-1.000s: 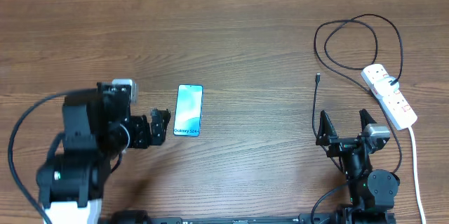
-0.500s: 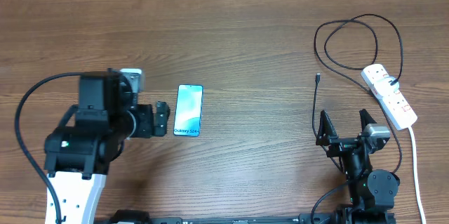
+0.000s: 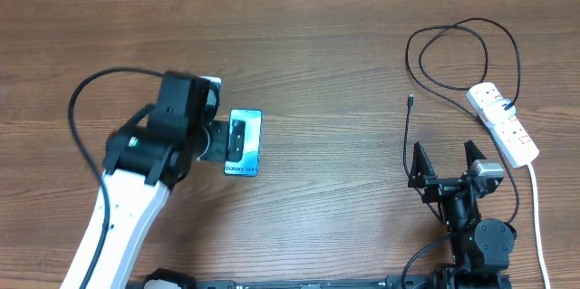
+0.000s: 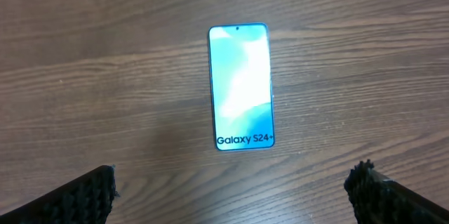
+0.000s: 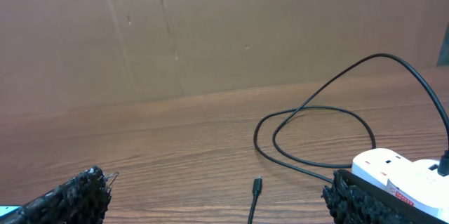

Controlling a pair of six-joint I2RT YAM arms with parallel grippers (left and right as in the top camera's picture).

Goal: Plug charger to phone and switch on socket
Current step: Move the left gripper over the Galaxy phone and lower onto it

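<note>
The phone (image 3: 252, 144) lies flat on the wooden table, screen up, and reads "Galaxy S24+" in the left wrist view (image 4: 240, 87). My left gripper (image 3: 234, 137) hovers over the phone's left part, open wide and empty; in the left wrist view (image 4: 235, 199) the phone lies just ahead of the fingers. The charger cable loops on the right, with its connector tip (image 3: 410, 101) pointing away from me. The socket (image 3: 503, 123) lies at the far right. My right gripper (image 3: 446, 163) is open and empty, near the front edge. In the right wrist view, the connector (image 5: 257, 184) lies ahead between the fingers, and the socket (image 5: 393, 171) is at the right.
The socket's thick white lead (image 3: 536, 212) runs down the right edge toward the front. A white plug (image 3: 509, 106) sits in the socket. A brown cardboard wall (image 5: 210, 27) stands beyond the table's far edge.
My left arm has swung right, bringing its open gripper from beside the phone to over it. The right arm, cable and socket have not moved.
</note>
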